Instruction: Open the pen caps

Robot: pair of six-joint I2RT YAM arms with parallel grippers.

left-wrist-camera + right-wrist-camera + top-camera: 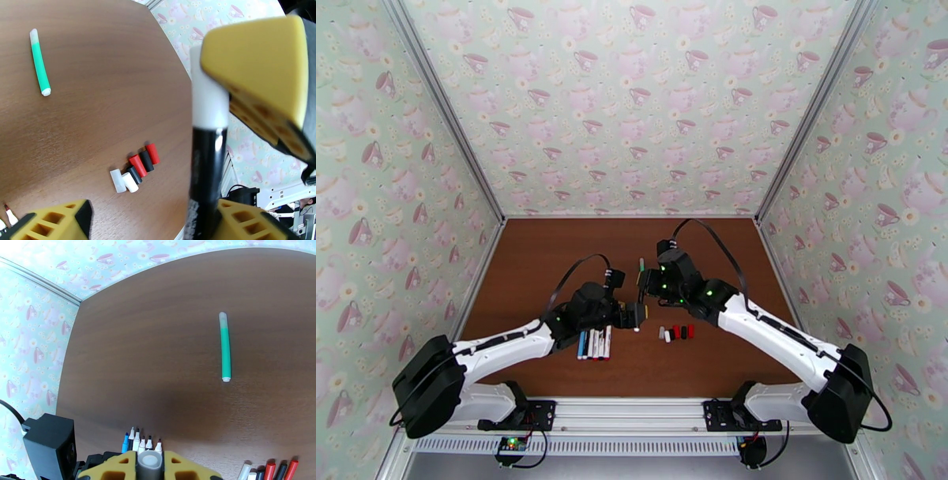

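Brn tbl [553,253]: pens [594,344], caps [677,332], grn pen [225,346].

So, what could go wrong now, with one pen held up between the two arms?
The left jaws stand open, and the held pen lies against one side only: closing may tilt it in the right jaws. If it slips, it may fall among the loose caps nearby and scatter them.

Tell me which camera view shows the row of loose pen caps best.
The left wrist view: all six pen caps lie whole and sharp, two whitish, two black, two red. In the right wrist view the bottom edge cuts the caps; in the top external view they are whole but tiny.
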